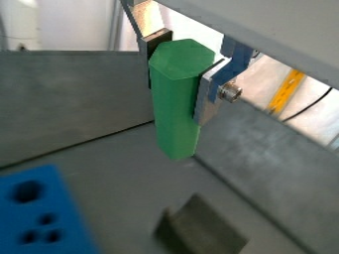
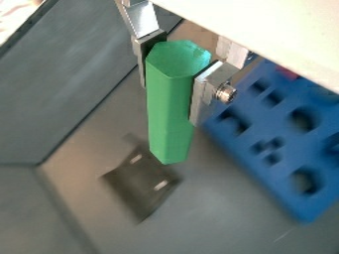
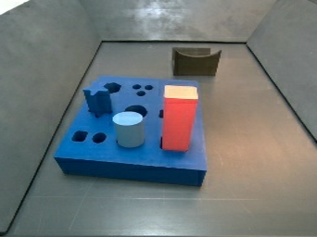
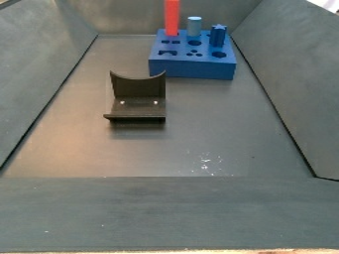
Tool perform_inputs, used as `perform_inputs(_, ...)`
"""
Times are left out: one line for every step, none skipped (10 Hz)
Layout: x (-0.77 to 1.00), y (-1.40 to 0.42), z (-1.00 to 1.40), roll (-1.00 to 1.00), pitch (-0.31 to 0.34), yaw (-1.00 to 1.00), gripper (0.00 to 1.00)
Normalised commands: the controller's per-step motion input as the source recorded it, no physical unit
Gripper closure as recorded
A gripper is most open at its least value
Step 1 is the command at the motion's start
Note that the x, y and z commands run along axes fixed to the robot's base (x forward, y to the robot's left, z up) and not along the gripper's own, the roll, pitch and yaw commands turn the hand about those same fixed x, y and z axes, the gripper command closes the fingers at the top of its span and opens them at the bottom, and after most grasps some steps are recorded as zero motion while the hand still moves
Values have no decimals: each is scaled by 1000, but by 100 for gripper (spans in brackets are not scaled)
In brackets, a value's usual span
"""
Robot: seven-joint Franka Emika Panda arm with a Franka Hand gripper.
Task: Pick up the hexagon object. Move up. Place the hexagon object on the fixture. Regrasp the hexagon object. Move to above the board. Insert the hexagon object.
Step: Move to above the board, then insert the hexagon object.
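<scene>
In both wrist views my gripper (image 1: 181,74) (image 2: 176,77) is shut on the upper part of the hexagon object (image 1: 176,99) (image 2: 172,99), a bright green prism hanging upright, high above the floor. Below it the dark fixture (image 1: 201,230) (image 2: 142,179) rests on the grey floor. The blue board (image 1: 40,213) (image 2: 284,139) lies off to one side. Both side views show the fixture (image 3: 196,61) (image 4: 135,97) and the board (image 3: 124,159) (image 4: 199,67), but neither the gripper nor the hexagon object.
A tall red block (image 3: 181,118) (image 4: 172,17), a pale blue cylinder (image 3: 129,130) (image 4: 193,27) and a dark blue piece (image 3: 99,100) (image 4: 216,33) stand in the board. Sloping grey walls (image 3: 50,83) enclose the floor.
</scene>
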Motion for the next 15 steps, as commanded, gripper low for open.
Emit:
perform_inputs(-442,-1000,258,-1000,9,-173,100)
perform_inputs(-459,-1000,261,-1000,13,-166,100)
perform_inputs(-463,-1000,256,-1000,9,-162,100)
perform_inputs(-370,-719,178,-611,-5,-80,100)
perform_inputs(-286,-538,129,-467,-16,-55,100)
perform_inputs(-154,-267,55,-268,-16,-28,100)
perform_inputs(40,-77,-1000,-14,-41,-137,100)
perform_inputs(140,0,-923,-97,-51,-57,100)
perform_inputs(100,0,-1000,-41,-37,-57,100)
perform_inputs(40,0,-1000,-44,-37,-94,100)
perform_inputs(0,0,-1000,-60,-56,-169,100)
perform_inputs(-49,0,-803,-164,-97,-149,100)
perform_inputs(-71,31,-686,-230,-106,-54,100)
perform_inputs(-360,351,-446,-96,-19,0,100)
perform_inputs(-514,657,-560,-210,-93,0,100)
